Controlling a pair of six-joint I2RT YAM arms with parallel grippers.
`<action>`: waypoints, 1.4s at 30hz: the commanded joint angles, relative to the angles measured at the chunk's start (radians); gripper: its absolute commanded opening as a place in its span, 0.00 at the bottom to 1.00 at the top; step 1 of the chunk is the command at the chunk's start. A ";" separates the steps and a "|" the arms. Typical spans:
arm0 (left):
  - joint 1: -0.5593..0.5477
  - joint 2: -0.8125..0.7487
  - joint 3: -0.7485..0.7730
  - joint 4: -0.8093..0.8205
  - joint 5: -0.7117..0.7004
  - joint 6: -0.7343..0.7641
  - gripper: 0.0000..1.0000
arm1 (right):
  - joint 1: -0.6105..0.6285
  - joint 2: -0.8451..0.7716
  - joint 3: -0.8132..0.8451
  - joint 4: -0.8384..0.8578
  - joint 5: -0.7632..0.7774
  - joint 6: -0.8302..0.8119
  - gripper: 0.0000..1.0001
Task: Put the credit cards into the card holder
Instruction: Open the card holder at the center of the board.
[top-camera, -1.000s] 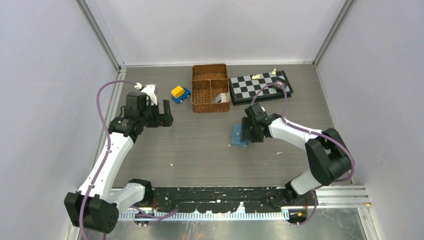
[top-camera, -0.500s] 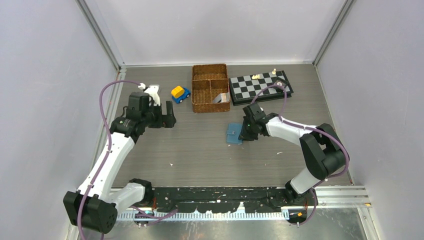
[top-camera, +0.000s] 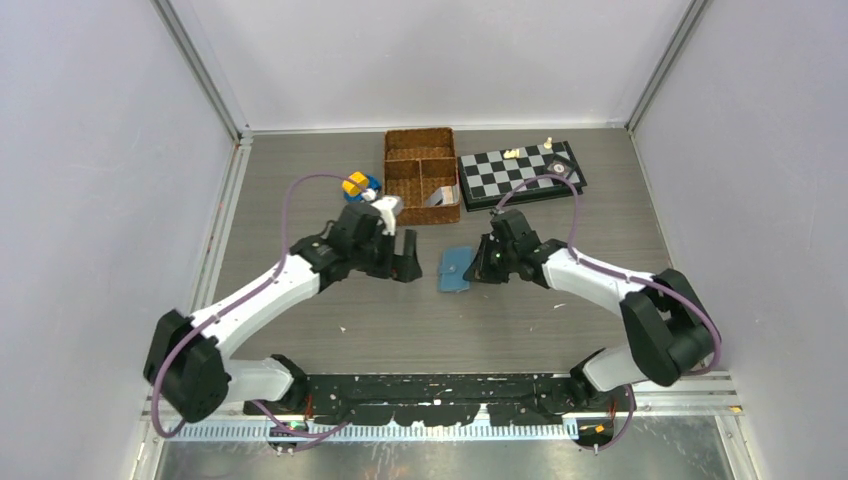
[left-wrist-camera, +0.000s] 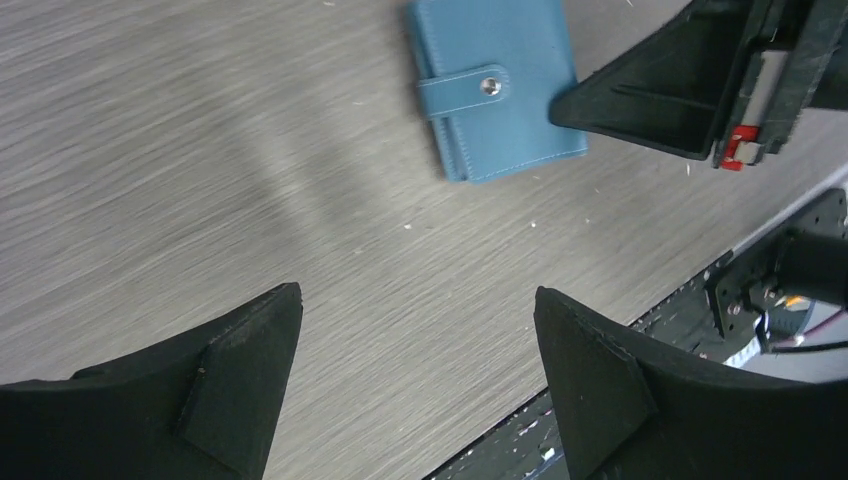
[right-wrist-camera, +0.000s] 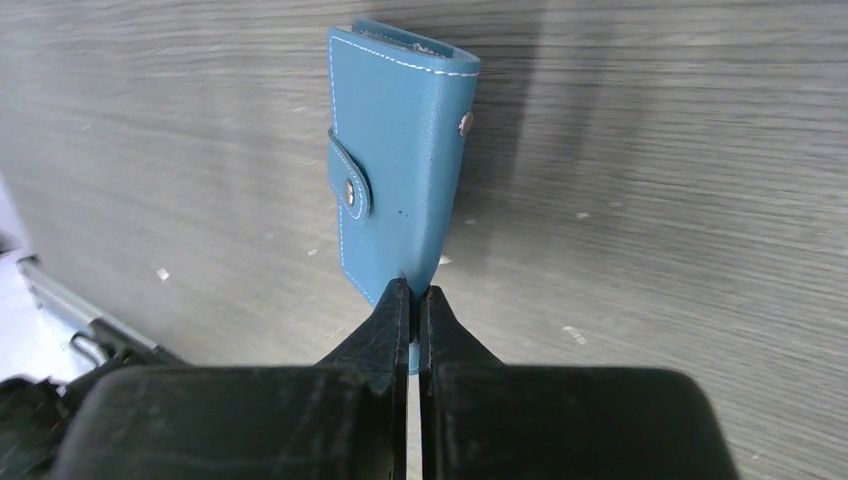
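The teal-blue card holder (top-camera: 455, 269) is closed and held up off the table, its snap tab fastened (left-wrist-camera: 497, 90) (right-wrist-camera: 400, 170). My right gripper (top-camera: 482, 265) (right-wrist-camera: 413, 292) is shut on the holder's near edge, with a strip of blue pinched between the jaws. My left gripper (top-camera: 400, 265) (left-wrist-camera: 417, 295) stands open just left of the holder with bare table between its fingers; the right gripper's fingers (left-wrist-camera: 690, 90) show in its view. Grey flat credit cards (top-camera: 437, 197) lean in a compartment of the wicker basket.
A brown wicker divided basket (top-camera: 420, 138) stands at the back centre. A chessboard (top-camera: 520, 172) with a few pieces lies to its right, and a yellow-and-blue toy car (top-camera: 360, 183) to its left, just behind the left arm.
My left arm has swung from the table's left side to beside the holder. The right gripper has shut on the holder and moved it leftward.
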 joint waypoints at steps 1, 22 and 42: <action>-0.124 0.079 0.015 0.216 -0.009 0.038 0.88 | 0.015 -0.096 0.040 0.006 -0.099 -0.055 0.00; -0.306 0.160 -0.145 0.587 0.003 0.335 0.69 | 0.017 -0.151 0.107 -0.250 -0.402 -0.198 0.01; -0.356 0.225 -0.130 0.526 -0.159 0.314 0.39 | 0.017 -0.147 0.113 -0.249 -0.411 -0.197 0.00</action>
